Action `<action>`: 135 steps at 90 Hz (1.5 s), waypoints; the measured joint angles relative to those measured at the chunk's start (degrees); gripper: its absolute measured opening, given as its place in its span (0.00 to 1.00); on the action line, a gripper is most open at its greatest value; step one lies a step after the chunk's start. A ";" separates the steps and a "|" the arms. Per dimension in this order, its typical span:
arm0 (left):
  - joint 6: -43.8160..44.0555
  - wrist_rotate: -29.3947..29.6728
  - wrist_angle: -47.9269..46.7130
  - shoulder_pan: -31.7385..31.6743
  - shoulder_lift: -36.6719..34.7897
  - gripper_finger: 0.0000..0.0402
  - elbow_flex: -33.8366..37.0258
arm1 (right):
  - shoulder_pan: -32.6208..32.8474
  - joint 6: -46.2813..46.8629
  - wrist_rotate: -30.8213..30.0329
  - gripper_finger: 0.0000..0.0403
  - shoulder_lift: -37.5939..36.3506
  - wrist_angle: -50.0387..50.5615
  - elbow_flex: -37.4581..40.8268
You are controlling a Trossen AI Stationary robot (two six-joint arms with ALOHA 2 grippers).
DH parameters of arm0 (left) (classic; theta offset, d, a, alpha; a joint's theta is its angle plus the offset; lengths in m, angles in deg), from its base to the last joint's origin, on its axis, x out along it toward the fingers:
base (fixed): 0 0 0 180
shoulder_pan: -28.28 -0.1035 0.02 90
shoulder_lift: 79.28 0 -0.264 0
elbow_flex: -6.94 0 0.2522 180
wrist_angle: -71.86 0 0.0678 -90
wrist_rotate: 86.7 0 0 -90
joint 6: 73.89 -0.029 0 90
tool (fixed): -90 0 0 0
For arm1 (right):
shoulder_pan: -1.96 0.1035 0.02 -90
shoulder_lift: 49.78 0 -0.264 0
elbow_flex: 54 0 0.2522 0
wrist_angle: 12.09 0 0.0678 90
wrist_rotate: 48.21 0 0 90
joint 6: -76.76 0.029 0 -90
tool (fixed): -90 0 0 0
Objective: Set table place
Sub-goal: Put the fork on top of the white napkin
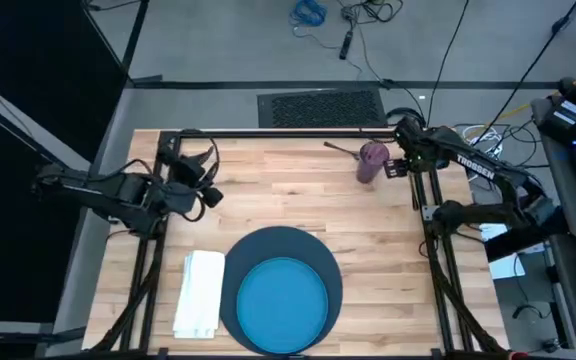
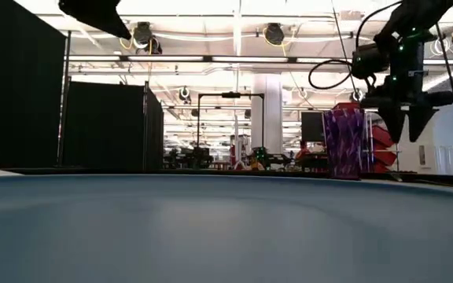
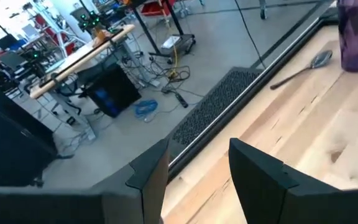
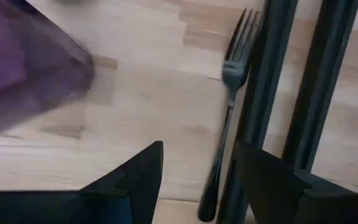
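A bright blue plate (image 1: 283, 302) lies on the round navy mat (image 1: 318, 250) at the table's near edge, and a folded white napkin (image 1: 200, 292) lies flat to its left. The purple cup (image 1: 373, 162) stands upright at the far right, with a metal spoon (image 1: 341, 150) flat on the wood just left of it. A fork (image 4: 227, 112) lies beside the black frame rail. My right gripper (image 1: 400, 166) hovers open right of the cup, fingers down (image 2: 407, 118), over the fork (image 4: 199, 180). At the table's left side, my left gripper (image 1: 208, 196) is open and holds nothing (image 3: 197, 177).
Black frame rails (image 1: 288, 132) edge the table (image 1: 298, 200), and flat rails lie close to the fork. Bare wood lies between the two arms. Beyond the far edge are a floor grate (image 1: 320, 106) and cables.
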 joint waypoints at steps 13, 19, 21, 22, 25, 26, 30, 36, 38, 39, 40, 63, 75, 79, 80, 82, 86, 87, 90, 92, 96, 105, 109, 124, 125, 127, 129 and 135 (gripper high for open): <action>-0.20 -1.04 -0.14 -1.04 1.33 0.37 0.00 | -1.27 -2.64 -0.01 0.46 0.49 1.28 0.59; -0.11 -1.13 -0.76 -1.27 1.88 0.37 0.00 | -1.62 -3.81 0.75 0.46 0.15 0.81 0.56; -0.14 -1.14 -1.01 -1.39 1.96 0.37 0.00 | -1.68 -4.06 1.46 0.46 0.23 0.27 0.75; -0.20 -1.18 -1.07 -1.52 2.00 0.37 0.00 | -1.69 -4.14 1.84 0.46 0.30 -0.07 0.85; -0.50 -1.24 -1.14 -1.75 2.18 0.37 0.00 | -1.69 -4.22 3.04 0.46 0.43 -1.04 1.07; -0.48 -1.27 -1.13 -1.81 2.26 0.37 0.00 | -1.67 -4.22 3.53 0.46 0.43 -1.32 1.10; -0.40 -1.29 -1.11 -2.06 2.44 0.37 0.00 | -1.62 -4.22 4.80 0.46 0.36 -2.17 1.15; -0.42 -1.27 -1.11 -2.47 2.52 0.37 0.00 | -1.67 -4.25 5.29 0.46 1.00 -1.64 1.22; -0.44 -1.30 -1.09 -2.60 2.52 0.37 0.00 | -1.85 -4.26 5.24 0.46 1.39 -0.98 1.26; -0.43 -1.32 -1.09 -2.64 2.52 0.37 0.00 | -1.96 -4.28 5.16 0.46 1.57 -0.64 1.29; -0.40 -1.37 -1.11 -2.64 2.52 0.37 0.00 | -2.08 -4.32 4.99 0.46 1.74 -0.28 1.35; -1.46 -7.54 -1.42 -3.95 3.41 0.37 0.00 | -1.97 -5.69 5.91 0.46 5.83 -0.61 6.76; -2.93 -9.47 -1.36 -4.86 5.93 0.37 0.00 | -1.93 -5.69 6.61 0.46 7.63 -5.45 10.72; -3.04 -9.51 -1.27 -5.28 6.60 0.37 0.00 | -1.95 -5.69 7.65 0.46 8.32 -6.01 11.02; -3.04 -9.53 -1.22 -5.38 6.78 0.37 0.00 | -1.95 -5.71 7.72 0.46 8.49 -6.11 11.02; -3.06 -9.52 -1.10 -5.61 7.15 0.37 0.00 | -1.95 -5.72 7.67 0.46 8.72 -6.47 10.97; -3.06 -9.51 -1.02 -5.94 7.83 0.37 0.00 | -1.95 -5.81 7.59 0.46 9.18 -7.48 10.84; -3.06 -9.51 -1.04 -6.00 7.99 0.37 0.00 | -1.96 -5.86 7.57 0.46 9.27 -7.83 10.83; -3.06 -9.51 -1.08 -6.23 8.43 0.37 0.00 | -2.12 -6.07 7.51 0.46 9.51 -8.86 10.83; -3.06 -9.52 -1.03 -6.38 8.74 0.37 0.00 | -2.35 -6.42 7.51 0.46 9.66 -9.49 10.83; -3.06 -9.53 -1.02 -6.62 9.23 0.37 0.00 | -2.89 -7.02 7.48 0.46 9.87 -10.37 10.83; -3.07 -9.53 -1.04 -6.83 9.73 0.37 0.00 | -4.17 -7.24 7.37 0.46 9.85 -10.50 10.83; -3.06 -9.52 -1.02 -6.90 9.71 0.37 0.00 | -4.81 -7.41 7.37 0.46 9.57 -10.52 10.83; -3.09 -9.51 -1.00 -7.92 9.69 0.37 0.00 | -5.90 -7.68 7.22 0.46 8.97 -10.13 10.02; -3.08 -9.51 -1.00 -7.99 9.69 0.37 0.00 | -5.90 -7.68 7.17 0.46 8.97 -10.18 9.97; -3.10 -9.51 -1.00 -8.10 9.68 0.37 0.00 | -5.90 -7.68 7.11 0.46 8.97 -10.21 9.84; -3.10 -9.51 -1.00 -8.21 9.67 0.37 0.00 | -5.90 -7.69 7.11 0.46 8.99 -10.17 9.70; -3.10 -9.51 -1.00 -8.52 9.67 0.37 0.00 | -5.92 -7.70 7.04 0.46 8.99 -10.41 9.54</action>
